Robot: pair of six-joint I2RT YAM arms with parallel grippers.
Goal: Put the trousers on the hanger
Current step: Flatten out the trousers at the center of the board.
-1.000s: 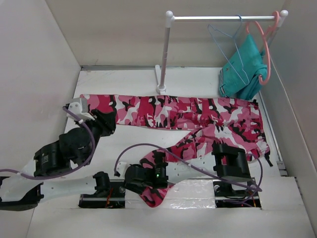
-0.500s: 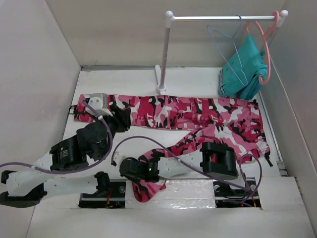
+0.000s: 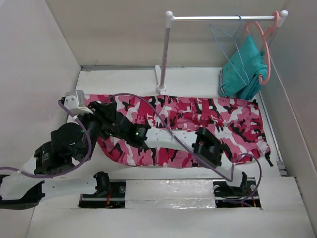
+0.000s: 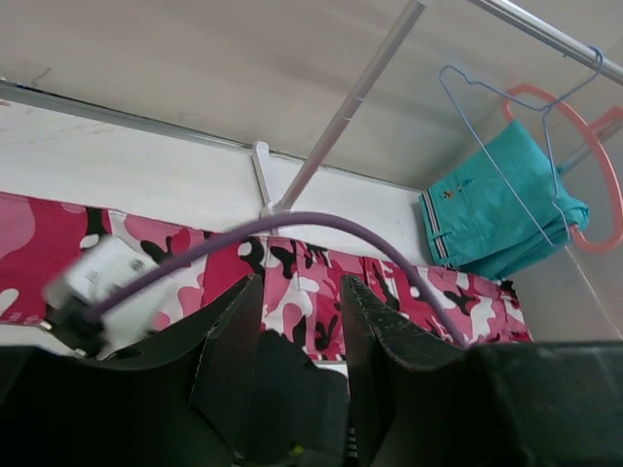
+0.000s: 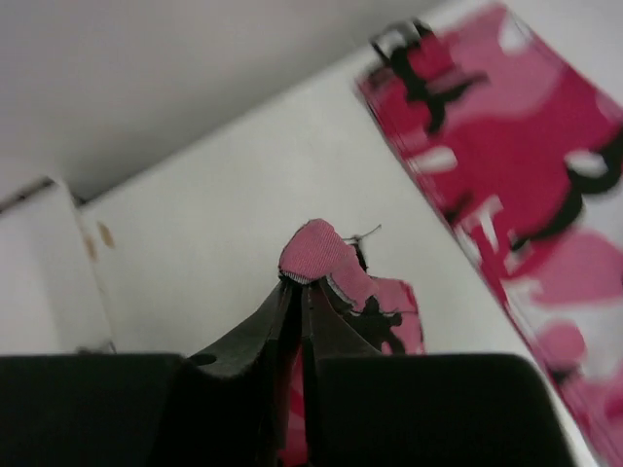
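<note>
Presently, at the left end, the left pincer (image 4: 300, 287) stands partly apart over the cuff area with no cloth seen between its jaws. Just beside it, the right pincer (image 5: 302, 292) is clamped on a pinch of the trousers (image 3: 198, 111). A second ago it was open over the near leg, whose end trailed off the near edge of the counter (image 3: 198, 79). That leg is now drawn up and leftward and lies alongside the far leg. In my judgement this is the leg-on-leg fold that must come before any draping.

The blue wire hanger (image 3: 232, 49) hangs on the rail (image 3: 223, 18) at far right, untouched, beside the teal garment (image 3: 242, 69).

Room is tight at the left: both arms crowd the cuffs, close to the side wall (image 3: 29, 74). The rail post (image 3: 162, 59) stands just beyond the trousers' far edge. The waist end lies close to the right wall.
</note>
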